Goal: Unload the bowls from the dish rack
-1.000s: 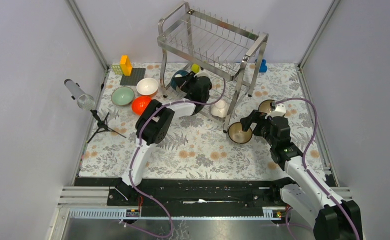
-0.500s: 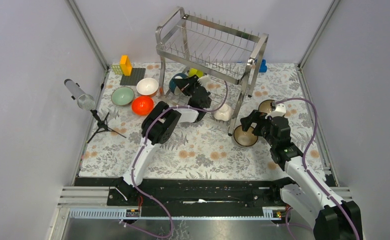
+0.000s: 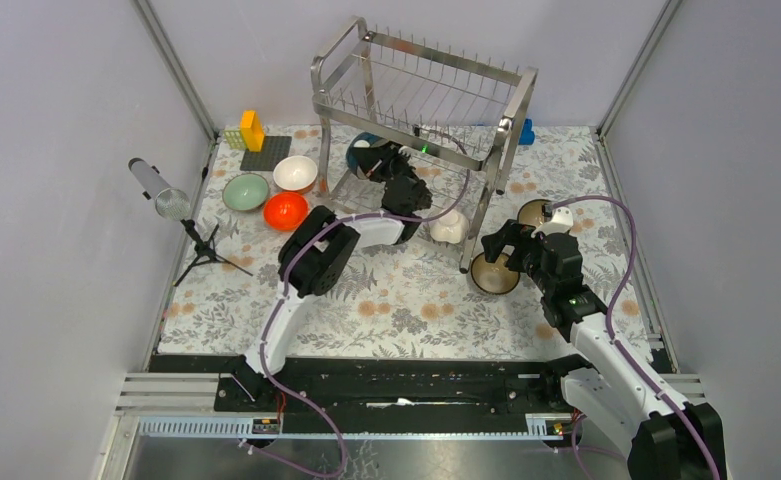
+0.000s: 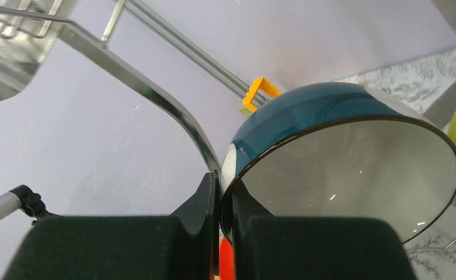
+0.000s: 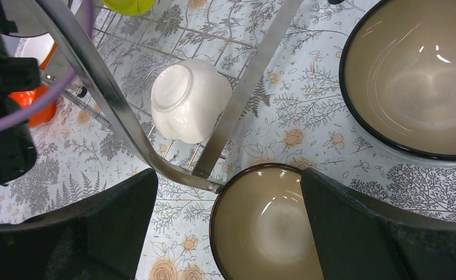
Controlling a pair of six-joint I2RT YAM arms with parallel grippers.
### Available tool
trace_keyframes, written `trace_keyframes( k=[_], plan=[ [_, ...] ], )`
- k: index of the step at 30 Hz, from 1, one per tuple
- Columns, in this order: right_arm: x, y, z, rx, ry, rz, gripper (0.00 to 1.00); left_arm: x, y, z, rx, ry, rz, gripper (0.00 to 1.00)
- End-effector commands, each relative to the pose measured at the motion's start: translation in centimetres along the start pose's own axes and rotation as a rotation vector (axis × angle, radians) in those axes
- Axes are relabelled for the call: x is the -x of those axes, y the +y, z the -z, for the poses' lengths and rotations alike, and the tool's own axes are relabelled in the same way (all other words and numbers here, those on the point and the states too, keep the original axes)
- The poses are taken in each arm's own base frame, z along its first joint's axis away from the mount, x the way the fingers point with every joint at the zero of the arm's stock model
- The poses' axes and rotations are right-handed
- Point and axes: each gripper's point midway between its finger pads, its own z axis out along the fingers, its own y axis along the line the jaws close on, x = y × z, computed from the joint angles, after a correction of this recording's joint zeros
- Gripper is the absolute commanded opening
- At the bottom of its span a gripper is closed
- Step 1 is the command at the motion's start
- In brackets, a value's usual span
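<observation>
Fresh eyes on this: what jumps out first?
The tall steel dish rack stands at the far middle of the floral mat. The left gripper reaches in under its top shelf, jaws shut on the rim of a blue bowl. Near the rack's front right leg, the right gripper hangs open over a brown bowl.

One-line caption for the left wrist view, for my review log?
Left tool shut on the rim of a teal-blue bowl, under the dish rack and its curved steel frame.
</observation>
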Motion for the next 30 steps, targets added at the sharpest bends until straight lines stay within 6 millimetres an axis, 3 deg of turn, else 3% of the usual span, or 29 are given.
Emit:
trace_keyframes(
  k=[1,8,10,13,20,30],
  plan=[
    [1.1,0.9,0.2,0.038,-0.044,0.007,0.99,2.0,4.8,-0.3,0.026,-0.001,0.275,0.0],
    [1.1,1.4,0.3,0.067,-0.035,0.021,0.99,0.5,4.8,1.6,-0.082,0.048,0.408,0.0],
    [1.0,2.0,0.2,0.103,-0.023,0.031,0.99,-0.4,3.8,2.3,-0.166,0.066,0.386,0.0],
    [1.3,2.8,0.0,0.132,-0.005,0.041,0.98,-0.7,2.1,3.5,-0.357,0.098,0.489,0.0],
    [1.3,4.7,-0.9,0.2,0.083,0.048,0.81,-2.2,-0.3,7.1,-0.643,0.21,0.576,0.0],
    [0.0,5.2,-2.5,0.226,0.182,0.029,0.59,-6.3,0.9,10.1,-0.779,0.309,0.625,0.0]
  ],
)
